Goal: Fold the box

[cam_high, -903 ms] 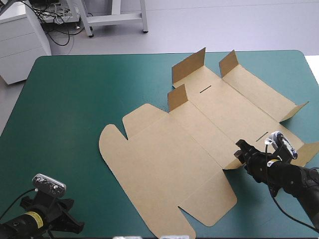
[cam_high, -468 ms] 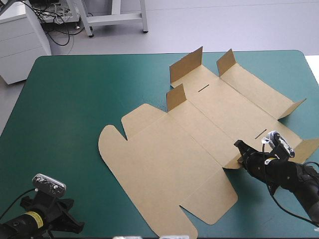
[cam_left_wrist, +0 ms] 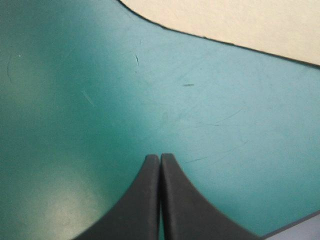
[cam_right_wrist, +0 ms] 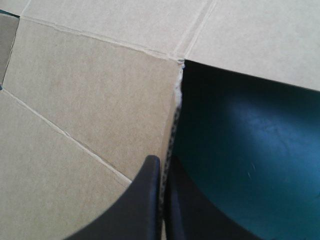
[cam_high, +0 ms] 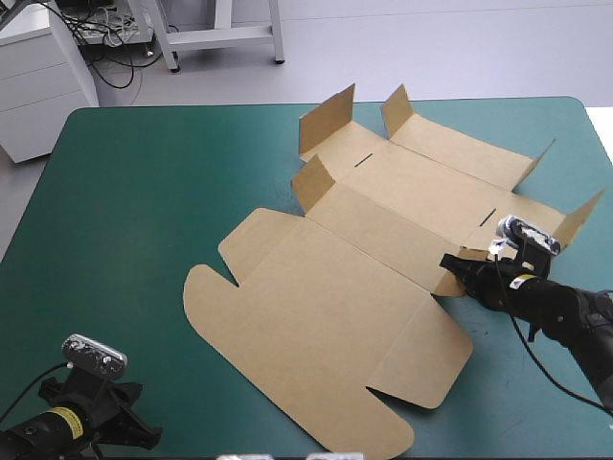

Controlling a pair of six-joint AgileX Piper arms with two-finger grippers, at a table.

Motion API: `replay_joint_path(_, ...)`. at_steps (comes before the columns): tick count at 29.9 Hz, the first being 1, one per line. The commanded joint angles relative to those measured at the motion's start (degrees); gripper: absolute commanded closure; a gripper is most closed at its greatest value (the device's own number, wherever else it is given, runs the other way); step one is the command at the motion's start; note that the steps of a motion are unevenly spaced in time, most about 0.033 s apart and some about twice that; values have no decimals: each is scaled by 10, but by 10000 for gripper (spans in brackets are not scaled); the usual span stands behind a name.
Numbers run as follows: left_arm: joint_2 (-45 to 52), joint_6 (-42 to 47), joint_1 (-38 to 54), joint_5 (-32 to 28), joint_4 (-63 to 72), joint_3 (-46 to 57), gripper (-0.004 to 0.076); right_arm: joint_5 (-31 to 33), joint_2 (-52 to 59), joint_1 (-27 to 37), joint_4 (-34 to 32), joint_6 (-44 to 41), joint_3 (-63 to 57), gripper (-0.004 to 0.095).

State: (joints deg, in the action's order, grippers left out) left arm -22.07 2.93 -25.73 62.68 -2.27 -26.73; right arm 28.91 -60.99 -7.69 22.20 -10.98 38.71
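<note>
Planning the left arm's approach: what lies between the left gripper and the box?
Only bare teal-green cover; the left wrist view shows it between the shut left gripper and the box.

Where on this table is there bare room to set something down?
The widest bare patch of teal-green cover lies between its left edge and the box, ahead of the shut left pincer. The right half is crowded: the box spreads there, and the right pincer grips its near flap.
</note>
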Motion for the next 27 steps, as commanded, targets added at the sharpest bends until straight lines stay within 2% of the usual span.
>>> replay_joint_path(1,-5,4,-2,-26,4,-14,756,27,-13,1,-35,64,79,929)
replay_joint_path(7,-5,4,-2,-22,4,-39,756,140,-77,1,-113,139,212,930)
replay_joint_path(17,-5,4,-2,-20,-47,-167,756,214,-166,1,-116,303,421,931)
replay_joint_path(20,-5,4,-2,-20,-61,-184,756,235,-197,1,-100,380,476,931)
replay_joint_path(27,-5,4,-2,-2,-65,-185,756,266,-264,1,-3,574,590,931)
